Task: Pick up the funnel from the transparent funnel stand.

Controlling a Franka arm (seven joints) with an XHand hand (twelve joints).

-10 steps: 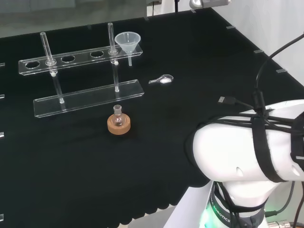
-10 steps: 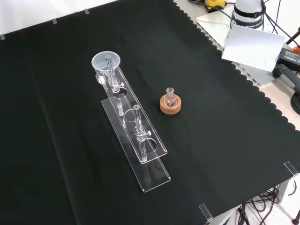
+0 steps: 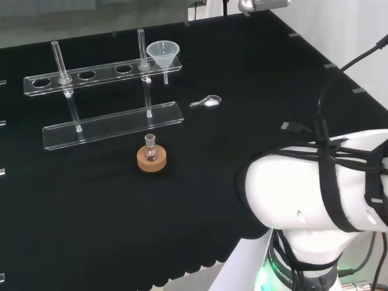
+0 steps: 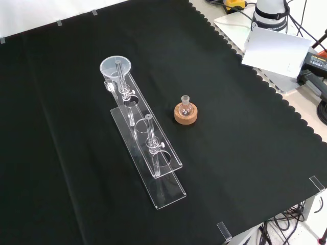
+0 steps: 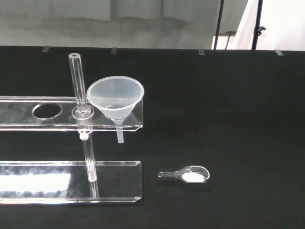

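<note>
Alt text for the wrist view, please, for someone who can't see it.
A clear funnel sits in the end hole of a transparent stand on black cloth, its stem hanging below the upper shelf. A small clear scoop holding white powder lies on the cloth apart from the stand's base.

A clear plastic funnel [image 5: 115,98] sits upright in the end hole of the transparent two-tier stand [image 5: 66,119], spout hanging below.
</note>
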